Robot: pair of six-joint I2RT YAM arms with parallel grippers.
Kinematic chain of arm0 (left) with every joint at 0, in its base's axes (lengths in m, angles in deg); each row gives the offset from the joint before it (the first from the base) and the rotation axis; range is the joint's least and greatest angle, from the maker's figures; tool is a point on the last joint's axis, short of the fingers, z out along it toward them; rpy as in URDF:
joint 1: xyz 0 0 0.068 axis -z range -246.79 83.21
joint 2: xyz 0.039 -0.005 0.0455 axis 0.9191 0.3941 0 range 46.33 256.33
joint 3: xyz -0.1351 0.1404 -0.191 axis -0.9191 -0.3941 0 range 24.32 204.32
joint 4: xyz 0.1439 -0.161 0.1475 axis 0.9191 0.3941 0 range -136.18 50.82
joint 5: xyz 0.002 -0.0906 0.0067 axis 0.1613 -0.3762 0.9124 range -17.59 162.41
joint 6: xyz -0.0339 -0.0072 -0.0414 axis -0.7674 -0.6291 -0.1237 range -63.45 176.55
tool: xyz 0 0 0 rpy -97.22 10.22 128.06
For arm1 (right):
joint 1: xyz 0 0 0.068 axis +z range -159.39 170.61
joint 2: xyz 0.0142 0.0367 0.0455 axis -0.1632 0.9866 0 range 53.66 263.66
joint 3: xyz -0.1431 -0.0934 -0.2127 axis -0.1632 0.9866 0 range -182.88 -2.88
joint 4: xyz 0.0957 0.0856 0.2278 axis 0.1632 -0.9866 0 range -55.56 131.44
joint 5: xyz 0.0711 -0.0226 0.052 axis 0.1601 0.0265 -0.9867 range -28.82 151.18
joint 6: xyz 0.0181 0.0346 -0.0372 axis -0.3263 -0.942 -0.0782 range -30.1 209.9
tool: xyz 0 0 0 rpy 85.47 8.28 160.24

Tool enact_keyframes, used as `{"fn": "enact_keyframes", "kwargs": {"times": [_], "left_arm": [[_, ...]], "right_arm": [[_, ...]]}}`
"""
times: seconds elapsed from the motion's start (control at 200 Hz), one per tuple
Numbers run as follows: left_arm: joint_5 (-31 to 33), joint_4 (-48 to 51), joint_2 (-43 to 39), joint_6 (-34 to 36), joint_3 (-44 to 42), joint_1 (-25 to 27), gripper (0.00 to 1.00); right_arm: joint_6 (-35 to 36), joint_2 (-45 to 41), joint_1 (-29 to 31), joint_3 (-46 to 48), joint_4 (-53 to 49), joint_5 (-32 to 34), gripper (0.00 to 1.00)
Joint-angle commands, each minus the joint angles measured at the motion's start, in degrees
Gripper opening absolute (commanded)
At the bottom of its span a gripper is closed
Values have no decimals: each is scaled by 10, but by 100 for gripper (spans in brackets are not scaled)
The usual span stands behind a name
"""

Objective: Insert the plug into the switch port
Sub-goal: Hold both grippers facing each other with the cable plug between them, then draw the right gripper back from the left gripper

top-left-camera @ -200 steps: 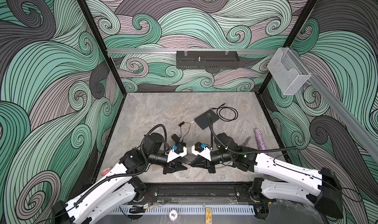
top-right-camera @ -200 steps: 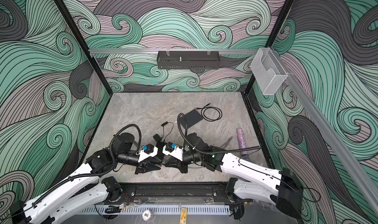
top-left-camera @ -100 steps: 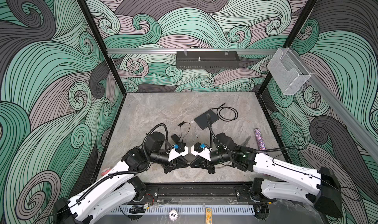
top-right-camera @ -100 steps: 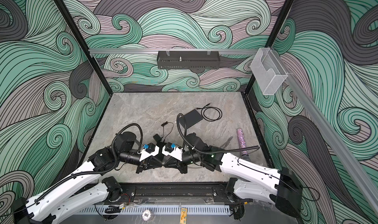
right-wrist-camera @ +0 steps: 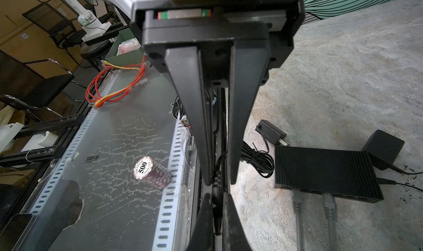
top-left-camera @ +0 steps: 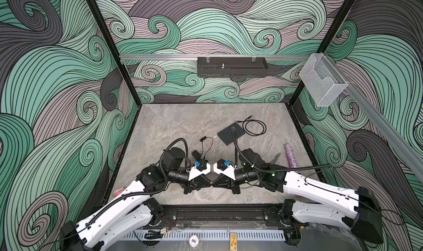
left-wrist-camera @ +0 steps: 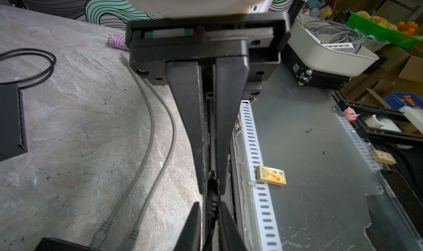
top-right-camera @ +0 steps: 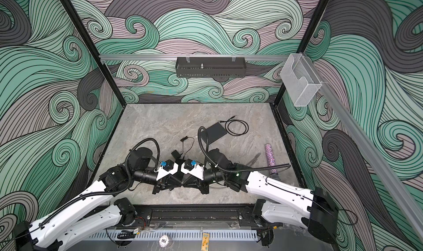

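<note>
My two grippers meet tip to tip well above the table's front middle in both top views, the left gripper (top-left-camera: 209,183) facing the right gripper (top-left-camera: 215,183). Between them hangs the black plug (left-wrist-camera: 212,199). The left gripper (left-wrist-camera: 211,189) is closing on the plug's body. The right gripper (right-wrist-camera: 218,181) is shut on its ribbed cord end (right-wrist-camera: 216,177). The switch (right-wrist-camera: 327,172), a ribbed matte black brick with two grey cables in one side, lies on the table by the left arm. Its port does not show clearly. In both top views the arms hide the switch.
A flat dark-grey box (top-left-camera: 231,133) and a coiled black cable (top-left-camera: 255,127) lie further back, a glittery tube (top-left-camera: 290,156) at the right. Two grey cables (left-wrist-camera: 146,128) run across the table. A bundled black cord (right-wrist-camera: 258,162) and wall adapter (right-wrist-camera: 271,133) sit near the switch.
The left gripper has moved right until its tips meet the right gripper's, and its jaws have narrowed onto the plug. The right arm has barely moved.
</note>
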Motion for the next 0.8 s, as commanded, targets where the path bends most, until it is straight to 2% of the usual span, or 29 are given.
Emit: {"fn": "enact_keyframes", "kwargs": {"times": [0.0, 0.11, 0.22, 0.375, 0.555, 0.625, 0.791], "left_arm": [[-13, -3, 6, -4, 25, 3, 10], [-13, -2, 10, -6, 27, 3, 9], [-10, -4, 14, -11, 29, 3, 17], [-10, -5, 15, -13, 28, 3, 18], [-11, 0, 17, -12, 28, 3, 9], [-10, 3, 21, -11, 30, 3, 0], [0, 15, 29, -11, 38, 3, 0]], "right_arm": [[-4, 4, 2, -21, 21, -6, 0], [-5, 4, 1, -21, 24, -1, 0], [-7, 6, 2, -24, 24, 5, 0], [-9, 10, 3, -25, 28, 6, 0], [-9, 7, 3, -25, 26, 10, 0], [-9, 3, 3, -24, 26, 16, 0], [-8, -5, 3, -23, 22, 32, 0]]}}
